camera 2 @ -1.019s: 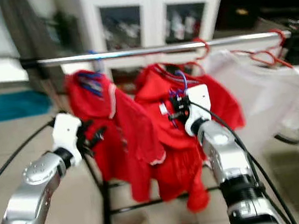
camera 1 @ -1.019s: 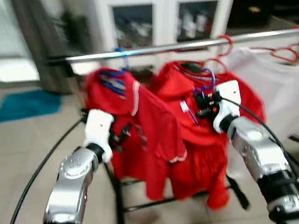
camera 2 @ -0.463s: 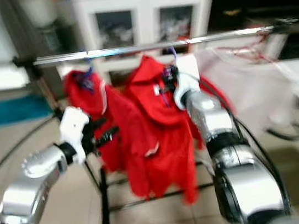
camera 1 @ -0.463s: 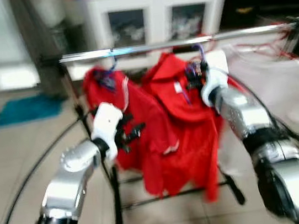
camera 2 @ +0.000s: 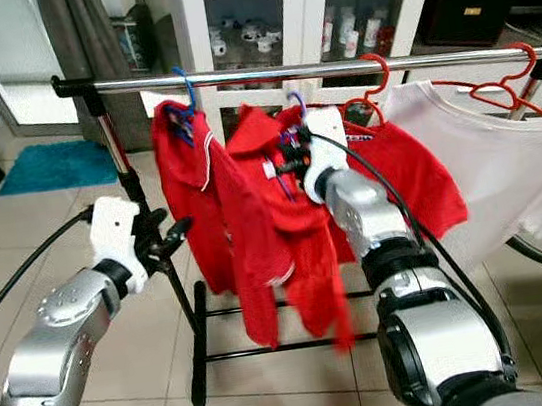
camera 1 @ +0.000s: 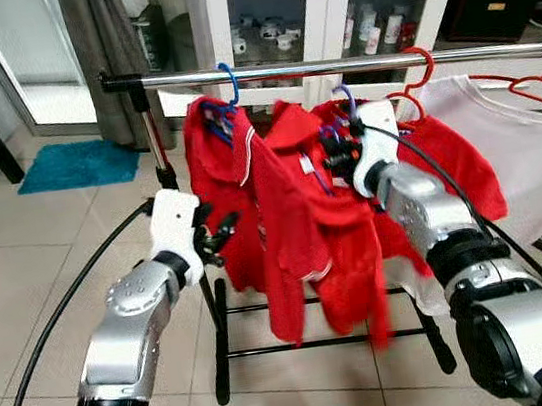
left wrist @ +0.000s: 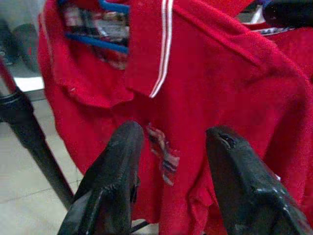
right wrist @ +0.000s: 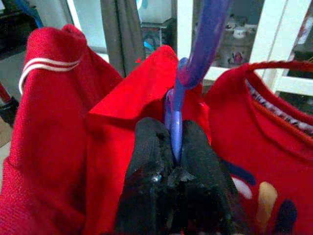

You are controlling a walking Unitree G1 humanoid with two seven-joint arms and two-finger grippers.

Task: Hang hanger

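Right gripper (right wrist: 174,161) pinches the purple hanger (right wrist: 195,63) neck; left gripper (left wrist: 171,161) is open. Lift toward 12 o'clock until the hook clears the rail (camera 1: 332,65), then lower.

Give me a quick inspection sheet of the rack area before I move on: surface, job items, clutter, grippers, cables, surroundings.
Surface: tiled floor; metal rail on a black stand.
Job's things: purple hanger carrying a red shirt, its hook just below the rail, not yet over it.
Clutter: another red shirt on a blue hanger, red hangers, a white shirt, all on the rail.
Grippers: right gripper shut on the purple hanger; left gripper open, facing the hung red shirt.
Cables: black cable trailing from the left arm.
Surroundings: white glass-door cabinet, teal mat.
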